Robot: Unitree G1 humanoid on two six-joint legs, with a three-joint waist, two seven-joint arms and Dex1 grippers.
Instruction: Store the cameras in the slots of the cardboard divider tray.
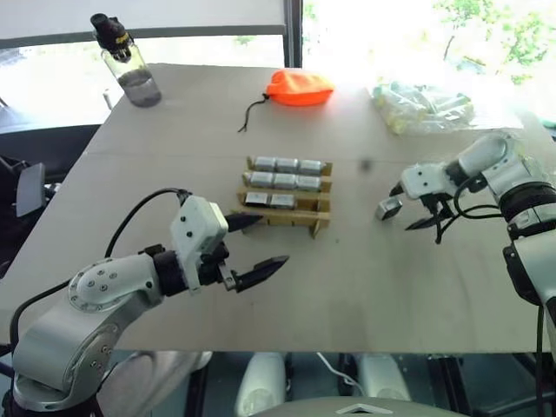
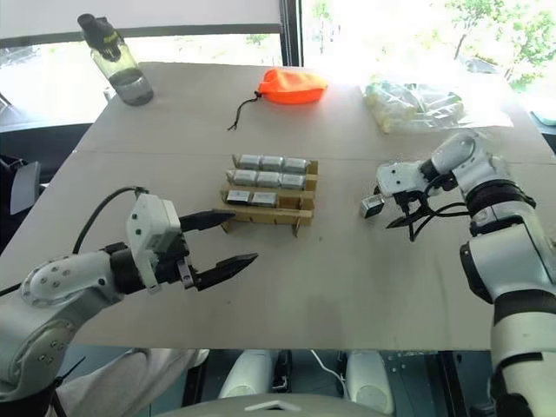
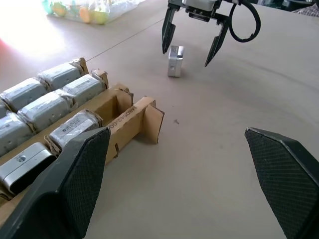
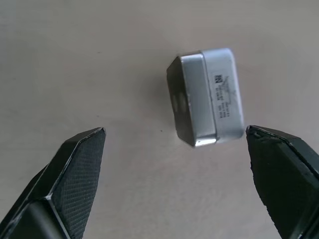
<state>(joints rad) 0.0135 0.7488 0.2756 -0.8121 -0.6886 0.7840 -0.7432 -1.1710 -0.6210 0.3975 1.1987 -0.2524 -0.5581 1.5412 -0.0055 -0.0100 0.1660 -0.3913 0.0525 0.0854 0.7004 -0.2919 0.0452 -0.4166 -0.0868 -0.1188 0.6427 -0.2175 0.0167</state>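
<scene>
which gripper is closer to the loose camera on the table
Right. The right gripper hangs open just above the loose camera; the left gripper sits open in front of the cardboard divider tray.

A bare test table (image 1: 365,287) by sunlit windows (image 1: 174,13) suggests a lab.

left tool (image 1: 253,241): fingers spread, level | right tool (image 1: 408,207): fingers spread, angled down

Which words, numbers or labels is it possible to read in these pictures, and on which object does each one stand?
Printed code on the front strip of the cardboard divider tray: upside down, too unclear to quote.
Small label on the loose camera on the table: too small to read.
Nothing else carries readable text.
</scene>
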